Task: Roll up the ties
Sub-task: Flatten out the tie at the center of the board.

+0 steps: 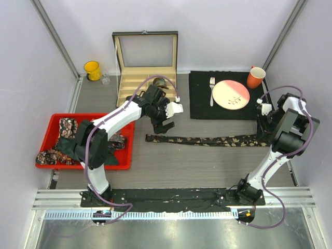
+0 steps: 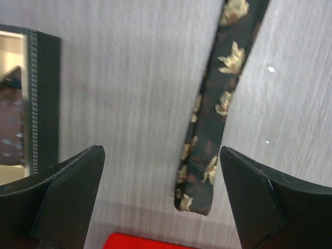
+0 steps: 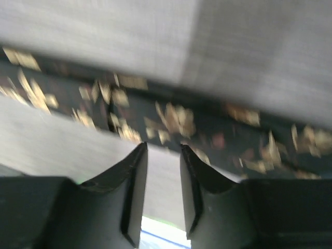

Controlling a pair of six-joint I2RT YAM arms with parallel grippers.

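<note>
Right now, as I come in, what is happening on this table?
The two arms are working on one long floral tie, which lies flat and unrolled on the table between them. The left gripper is open over the tie's narrow end, holding nothing. The right gripper is at the other end, its fingers nearly together with nothing between them. More ties wait in the red bin.

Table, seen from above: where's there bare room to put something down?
Widest free patch: the grey table between the stretched tie and the near edge. A smaller one lies between the yellow cup, the wooden box and the red tray. Crowded: the tray, the black mat, and around the left end effector.
</note>
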